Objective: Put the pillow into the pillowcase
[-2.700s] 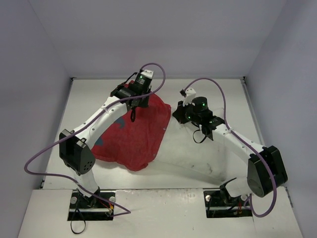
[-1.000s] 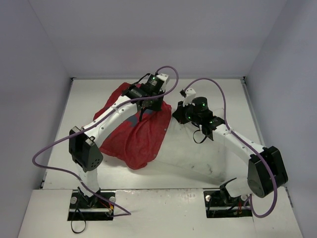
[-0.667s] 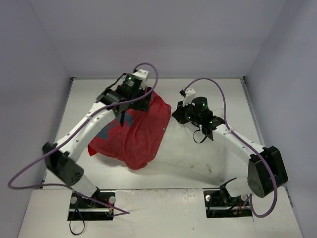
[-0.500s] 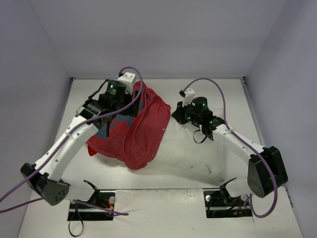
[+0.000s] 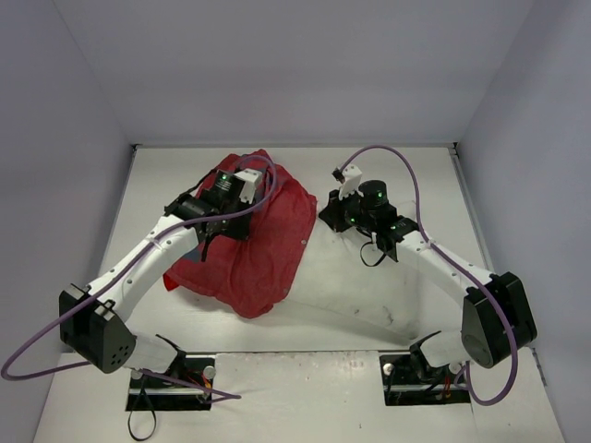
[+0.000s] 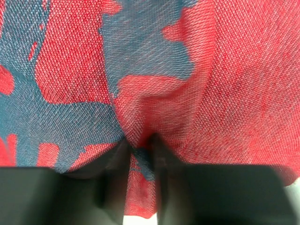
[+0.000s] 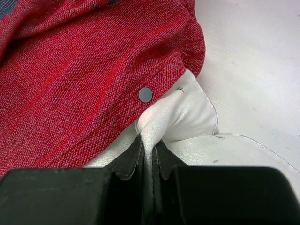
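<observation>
The red pillowcase (image 5: 263,249) lies bunched at the table's left-centre, its duller reverse with bluish patches showing in the left wrist view (image 6: 154,70). My left gripper (image 5: 214,231) sits on top of it, shut on a pinched fold of its fabric (image 6: 139,150). The white pillow (image 7: 187,112) is mostly outside the cover, spread out to the right of it. My right gripper (image 5: 331,214) is shut on the pillow (image 7: 150,136). A round snap (image 7: 145,94) sits on the cover's edge beside it.
The white table (image 5: 388,277) is walled by grey panels at the back and both sides. Purple cables loop over both arms. The arm bases are at the near edge.
My left arm has swung from the cover's far right edge to the left and nearer, dragging and bunching the red fabric. The right arm has stayed put.
</observation>
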Tool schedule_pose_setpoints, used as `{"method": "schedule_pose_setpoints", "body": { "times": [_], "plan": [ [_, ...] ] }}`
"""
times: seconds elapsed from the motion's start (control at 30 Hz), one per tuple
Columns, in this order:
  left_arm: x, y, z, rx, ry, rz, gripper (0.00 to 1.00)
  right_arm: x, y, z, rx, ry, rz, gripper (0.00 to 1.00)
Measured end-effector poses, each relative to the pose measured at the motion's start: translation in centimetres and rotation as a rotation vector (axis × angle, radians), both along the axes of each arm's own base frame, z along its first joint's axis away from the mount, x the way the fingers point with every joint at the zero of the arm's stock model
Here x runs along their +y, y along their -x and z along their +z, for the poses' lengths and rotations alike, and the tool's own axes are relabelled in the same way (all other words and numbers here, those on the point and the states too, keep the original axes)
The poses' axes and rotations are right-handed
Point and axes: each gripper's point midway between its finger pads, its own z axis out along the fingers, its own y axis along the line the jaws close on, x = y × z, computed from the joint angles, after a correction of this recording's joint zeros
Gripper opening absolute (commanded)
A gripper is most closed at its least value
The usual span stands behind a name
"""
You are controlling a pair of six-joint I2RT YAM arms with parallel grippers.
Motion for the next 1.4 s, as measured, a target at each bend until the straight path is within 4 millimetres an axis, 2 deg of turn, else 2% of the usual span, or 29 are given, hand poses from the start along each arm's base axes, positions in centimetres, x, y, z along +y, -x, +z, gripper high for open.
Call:
{"method": "schedule_pose_setpoints", "body": {
  "times": [0.03, 0.13, 0.2, 0.3, 0.37, 0.43, 0.47, 0.5, 0.57, 0.67, 0.7, 0.73, 0.8, 0.83, 0.9, 1.03, 1.1, 1.13, 1.23, 1.27, 1.33, 1.4],
  "plan": [
    [-0.1, 0.1, 0.0, 0.003, 0.006, -0.005, 0.0, 0.0, 0.0, 0.0, 0.0, 0.0, 0.0, 0.0],
    [-0.5, 0.4, 0.4, 0.002, 0.012, -0.017, 0.0, 0.0, 0.0, 0.0, -0.001, 0.001, 0.001, 0.0],
    [-1.4, 0.7, 1.5, -0.019, 0.008, -0.026, 0.0, 0.0, 0.0, 0.0, -0.001, 0.003, 0.001, 0.0],
    [-4.3, 2.0, 4.9, -0.069, 0.043, -0.061, 0.0, -0.1, -0.1, 0.0, -0.002, 0.005, -0.003, 0.0],
    [-7.2, 3.1, 7.8, -0.105, 0.117, -0.082, 0.0, -0.2, -0.1, -0.1, -0.001, 0.008, -0.009, 0.0],
    [-9.4, 4.1, 9.4, -0.11, 0.183, -0.083, 0.0, -0.3, -0.1, -0.2, 0.001, 0.014, -0.017, 0.0],
    [-10.5, 4.6, 9.5, -0.098, 0.212, -0.078, 0.0, -0.4, -0.2, -0.3, 0.004, 0.018, -0.022, 0.0],
    [-11.1, 4.9, 9.1, -0.076, 0.223, -0.069, 0.0, -0.5, -0.2, -0.4, 0.006, 0.02, -0.024, 0.0],
    [-12.0, 5.1, 6.9, -0.023, 0.219, -0.039, 0.0, -0.5, -0.2, -0.4, 0.007, 0.022, -0.028, 0.0],
    [-11.8, 5.4, 1.8, 0.078, 0.148, 0.02, 0.0, -0.5, -0.2, -0.4, 0.007, 0.021, -0.03, 0.0],
    [-11.4, 5.5, 0.4, 0.106, 0.124, 0.039, 0.07, -0.5, -0.2, -0.4, 0.007, 0.019, -0.03, 0.0],
    [-10.9, 5.7, -0.7, 0.127, 0.104, 0.058, 0.18, -0.5, -0.2, -0.3, 0.006, 0.017, -0.031, 0.0],
    [-10.5, 5.6, -1.1, 0.13, 0.102, 0.083, 0.41, -0.4, -0.2, -0.3, 0.009, 0.013, -0.032, 0.0],
    [-10.5, 5.5, -0.7, 0.118, 0.116, 0.091, 0.58, -0.4, -0.2, -0.3, 0.009, 0.012, -0.032, 0.0],
    [-10.5, 5.2, 1.0, 0.076, 0.17, 0.11, 0.64, -0.3, -0.1, -0.3, 0.011, 0.008, -0.032, 0.0],
    [-9.5, 5.1, 3.8, 0.006, 0.246, 0.16, 0.64, -0.2, -0.1, -0.2, 0.014, 0.001, -0.036, 0.0],
    [-9.2, 5.0, 3.6, 0.003, 0.247, 0.183, 0.6, -0.2, -0.2, -0.2, 0.014, 0.001, -0.041, 0.0],
    [-9.2, 4.7, 3.0, 0.009, 0.232, 0.194, 0.44, -0.2, -0.2, -0.2, 0.014, 0.001, -0.045, 0.0],
    [-9.2, 3.3, 0.1, 0.031, 0.146, 0.218, 0.16, -0.3, -0.3, -0.2, 0.015, 0.004, -0.066, 0.0],
    [-9.2, 2.8, -0.8, 0.043, 0.118, 0.222, 0.03, -0.4, -0.4, -0.2, 0.015, 0.005, -0.076, 0.0],
    [-9.1, 1.2, -2.2, 0.062, 0.078, 0.228, 0.0, -0.6, -0.6, -0.3, 0.015, 0.008, -0.102, 0.0],
    [-9.3, -0.7, -2.3, 0.065, 0.07, 0.218, 0.0, -1.0, -0.9, -0.2, 0.013, 0.01, -0.136, 0.0]
  ]
}}
